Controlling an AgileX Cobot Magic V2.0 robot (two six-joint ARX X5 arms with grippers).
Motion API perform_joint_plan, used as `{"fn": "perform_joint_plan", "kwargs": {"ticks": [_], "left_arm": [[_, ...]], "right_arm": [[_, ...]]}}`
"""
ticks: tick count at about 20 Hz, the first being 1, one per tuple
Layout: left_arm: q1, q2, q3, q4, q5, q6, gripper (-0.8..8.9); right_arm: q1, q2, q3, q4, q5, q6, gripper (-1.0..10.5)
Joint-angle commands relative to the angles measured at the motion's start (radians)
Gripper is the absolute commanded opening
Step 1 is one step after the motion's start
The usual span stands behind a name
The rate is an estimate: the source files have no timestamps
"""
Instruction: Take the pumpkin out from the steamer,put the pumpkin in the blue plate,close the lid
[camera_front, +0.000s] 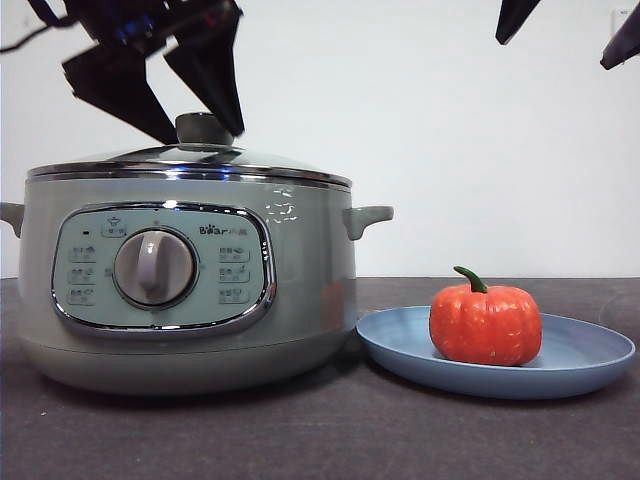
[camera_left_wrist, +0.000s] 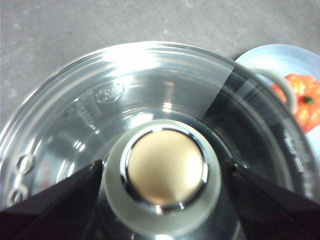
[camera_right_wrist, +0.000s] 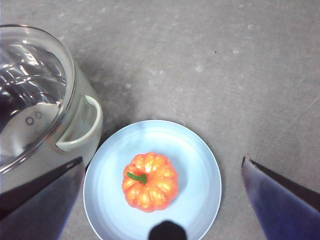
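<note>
The pale green steamer (camera_front: 190, 290) stands at the left with its glass lid (camera_front: 190, 160) resting on the chrome rim. My left gripper (camera_front: 205, 132) is down on the lid's round knob (camera_left_wrist: 164, 170), one jaw against each side of it. The orange pumpkin (camera_front: 486, 322) with its green stem sits on the blue plate (camera_front: 590, 355) to the right of the steamer. It also shows in the right wrist view (camera_right_wrist: 150, 181), near the middle of the plate (camera_right_wrist: 192, 150). My right gripper (camera_right_wrist: 162, 159) is open and empty, high above the plate.
The steamer's right side handle (camera_front: 368, 216) reaches out toward the plate, and it shows in the right wrist view (camera_right_wrist: 82, 125). The dark grey table (camera_right_wrist: 210, 60) lies bare beyond the plate.
</note>
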Motion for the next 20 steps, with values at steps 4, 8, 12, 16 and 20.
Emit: {"fn": "perform_joint_plan", "kwargs": {"ticks": [4,8,12,16,20], "left_arm": [[0.003,-0.172,-0.006,-0.102,0.004,-0.025,2.16],[0.003,-0.314,-0.007,-0.142,-0.044,0.027,-0.09],[0.003,-0.465,-0.039,-0.143,-0.088,0.047,-0.09],[0.003,-0.664,-0.200,-0.095,-0.167,0.044,-0.08],[0.003,-0.895,-0.441,0.026,-0.187,0.041,-0.08]], "right_arm": [[0.000,-0.018,-0.009,0.009,0.003,-0.013,2.8],[0.002,-0.048,-0.009,0.043,0.003,-0.026,0.3],[0.011,-0.139,-0.071,0.175,0.003,-0.032,0.2],[0.035,-0.289,-0.260,0.359,0.003,-0.032,0.2],[0.069,-0.419,-0.475,0.521,0.003,-0.031,-0.1]]}}
